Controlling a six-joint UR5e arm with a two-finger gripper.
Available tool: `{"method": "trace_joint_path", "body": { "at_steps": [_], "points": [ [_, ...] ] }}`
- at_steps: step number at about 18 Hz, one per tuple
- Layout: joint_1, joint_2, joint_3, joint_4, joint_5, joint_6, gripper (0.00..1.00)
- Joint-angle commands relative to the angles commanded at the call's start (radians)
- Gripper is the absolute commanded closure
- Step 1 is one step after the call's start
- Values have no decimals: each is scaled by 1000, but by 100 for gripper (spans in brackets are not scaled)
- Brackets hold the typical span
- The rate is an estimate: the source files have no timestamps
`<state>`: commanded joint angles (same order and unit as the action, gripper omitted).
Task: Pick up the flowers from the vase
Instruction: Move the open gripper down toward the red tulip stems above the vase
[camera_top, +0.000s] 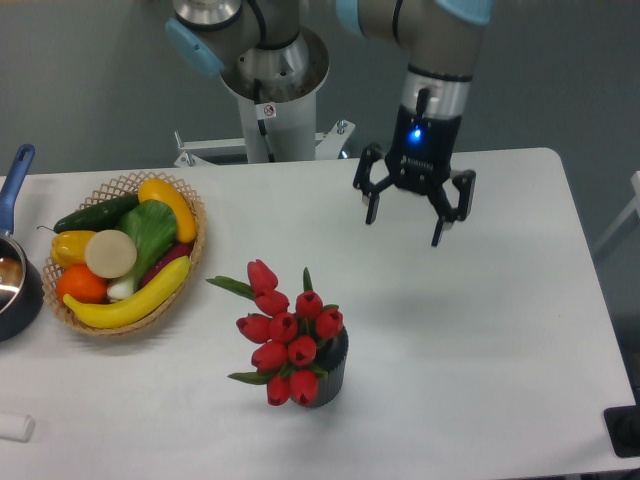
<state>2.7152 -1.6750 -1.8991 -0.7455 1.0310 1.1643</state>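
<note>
Nearest the camera, well below and to the left of the pincer, the bunch of red tulip buds with green leaves (285, 335) is seen standing in the small dark grey ribbed cylindrical vase (332, 372), the buds leaning out toward the left. Bare white tabletop (480, 330) is seen between the vase and the pincer, and more of it stretches to the pincer's right as far as the rounded table edge. Far to the left of the pincer, a woven wicker basket of fruit and vegetables (122, 250) is set near the left side, and beyond it a dark pot with a blue handle (14, 262) is cut off by the frame edge. The black two-finger gripper (406, 218) is held above the table's rear half, pointed down, its fingers spread wide. Nothing is held or touched by it.
</note>
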Motion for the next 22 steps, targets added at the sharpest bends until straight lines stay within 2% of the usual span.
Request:
{"method": "trace_joint_path", "body": {
  "at_steps": [4, 7, 11, 15, 22],
  "points": [
    [-3, -46, 11, 2, -187, 1, 0],
    [-6, -72, 12, 17, -232, 2, 0],
    [-8, -97, 24, 23, -256, 3, 0],
    [-43, -161, 98, 23, -250, 6, 0],
    [-83, -173, 104, 25, -244, 26, 0]
  ]
}}
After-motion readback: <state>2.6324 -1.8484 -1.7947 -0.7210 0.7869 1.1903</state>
